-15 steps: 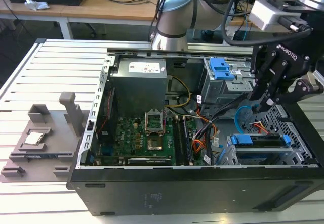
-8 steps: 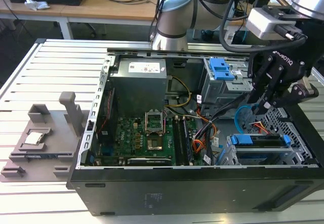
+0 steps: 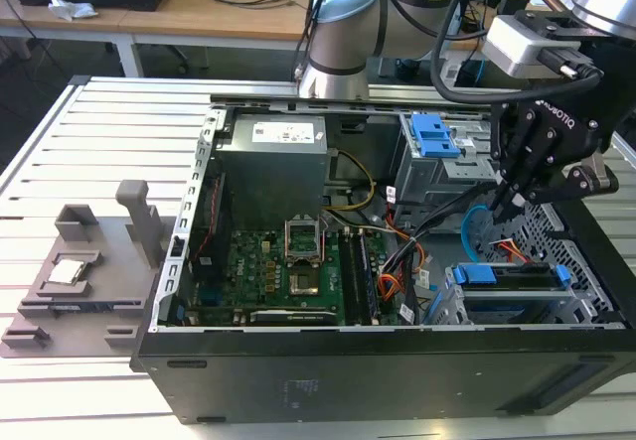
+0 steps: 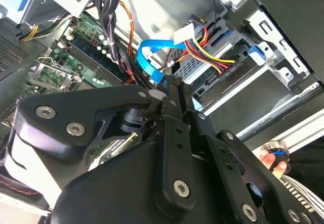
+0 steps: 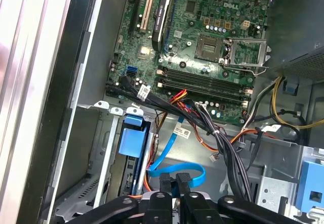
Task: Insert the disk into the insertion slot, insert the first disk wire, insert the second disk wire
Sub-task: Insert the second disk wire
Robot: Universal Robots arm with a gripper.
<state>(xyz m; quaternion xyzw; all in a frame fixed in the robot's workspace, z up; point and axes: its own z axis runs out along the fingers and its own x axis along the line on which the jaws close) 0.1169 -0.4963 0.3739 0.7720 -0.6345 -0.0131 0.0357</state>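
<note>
The disk (image 3: 507, 283) lies inside the insertion slot (image 3: 452, 306) at the case's front corner on the exterior view's right, and its blue caddy handle (image 5: 133, 139) shows in the first wrist view. The first disk wire (image 4: 208, 48), a red, yellow and orange bundle, ends in a dark plug (image 4: 228, 71) right at the disk's back. My gripper (image 3: 509, 202) hangs just above and behind the disk. Its fingers are pinched together on the second disk wire (image 5: 177, 171), the light-blue cable (image 4: 151, 57) that loops under the fingertips (image 4: 171, 85).
A taller grey cage holding a bare blue bracket (image 3: 434, 137) stands behind the gripper. Black cable bundles (image 5: 212, 128) cross beside the drive bay toward the motherboard (image 3: 288, 271). The power supply (image 3: 273, 167) fills the back. A grey fixture (image 3: 89, 271) sits outside the case.
</note>
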